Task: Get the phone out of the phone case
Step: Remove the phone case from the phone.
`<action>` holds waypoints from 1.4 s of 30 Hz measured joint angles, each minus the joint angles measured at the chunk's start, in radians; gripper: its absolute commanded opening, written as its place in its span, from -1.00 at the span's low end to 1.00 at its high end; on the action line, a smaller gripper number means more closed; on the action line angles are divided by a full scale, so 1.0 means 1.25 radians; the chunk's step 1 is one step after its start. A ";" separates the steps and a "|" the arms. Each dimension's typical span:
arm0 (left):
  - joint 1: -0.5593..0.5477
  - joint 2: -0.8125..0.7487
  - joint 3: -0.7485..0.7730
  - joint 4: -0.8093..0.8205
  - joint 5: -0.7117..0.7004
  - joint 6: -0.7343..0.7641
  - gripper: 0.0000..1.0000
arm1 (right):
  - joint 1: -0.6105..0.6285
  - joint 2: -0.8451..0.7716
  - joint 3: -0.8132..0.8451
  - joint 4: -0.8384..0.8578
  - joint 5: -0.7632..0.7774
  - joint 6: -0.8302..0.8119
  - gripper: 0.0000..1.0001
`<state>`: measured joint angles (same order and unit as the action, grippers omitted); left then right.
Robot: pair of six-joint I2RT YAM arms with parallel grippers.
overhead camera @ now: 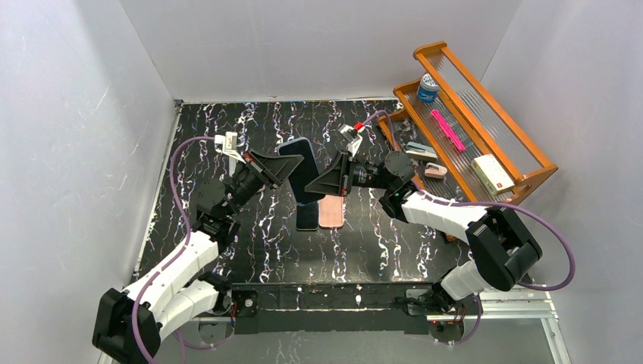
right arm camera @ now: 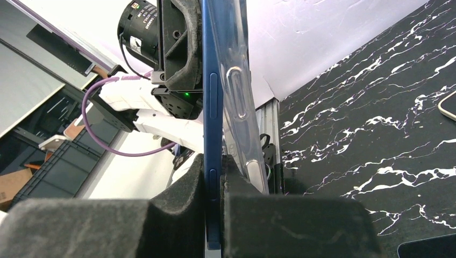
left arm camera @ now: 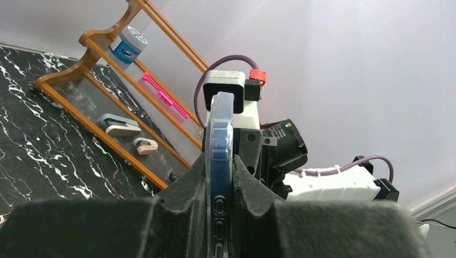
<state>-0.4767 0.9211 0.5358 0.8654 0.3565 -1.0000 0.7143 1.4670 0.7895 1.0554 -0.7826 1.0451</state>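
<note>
A dark blue phone (overhead camera: 305, 163) hangs roughly flat above the middle of the table, held from both sides. My left gripper (left arm camera: 219, 167) is shut across the phone (left arm camera: 221, 148) and its clear phone case (left arm camera: 210, 129) together. In the right wrist view my right gripper (right arm camera: 214, 167) is shut on the bare blue phone (right arm camera: 212, 107) alone. There the clear phone case (right arm camera: 239, 91) has peeled away from the phone's near edge and leans outside my right-hand finger. From above, the left gripper (overhead camera: 282, 170) and right gripper (overhead camera: 327, 180) face each other.
A dark phone (overhead camera: 307, 217) and a pink one (overhead camera: 332, 213) lie flat on the black marble table (overhead camera: 227, 129) under the grippers. A wooden rack (overhead camera: 523, 178) at the right holds a jar (overhead camera: 428, 87), a pink marker (overhead camera: 447, 129), a stapler and a box. White walls close in the sides.
</note>
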 measured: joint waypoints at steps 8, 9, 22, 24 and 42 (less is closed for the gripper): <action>-0.004 -0.003 0.015 -0.063 0.008 0.050 -0.19 | -0.008 0.000 0.000 -0.002 -0.003 -0.008 -0.97; -0.004 -0.003 0.015 -0.077 0.014 0.056 -0.17 | -0.011 -0.001 0.000 -0.003 -0.001 -0.010 -0.97; 0.003 -0.069 0.017 -0.211 -0.003 0.146 0.08 | -0.028 -0.011 0.000 -0.005 0.016 -0.028 -0.97; 0.004 -0.089 0.017 -0.234 -0.018 0.167 0.08 | -0.029 -0.015 0.000 -0.005 0.014 -0.032 -0.97; 0.010 -0.169 0.016 -0.344 -0.070 0.323 -0.07 | -0.034 -0.027 0.002 -0.049 -0.002 -0.082 -0.97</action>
<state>-0.4637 0.7094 0.5564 0.4351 0.2695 -0.5964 0.6716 1.4334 0.7914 0.9947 -0.7856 0.9421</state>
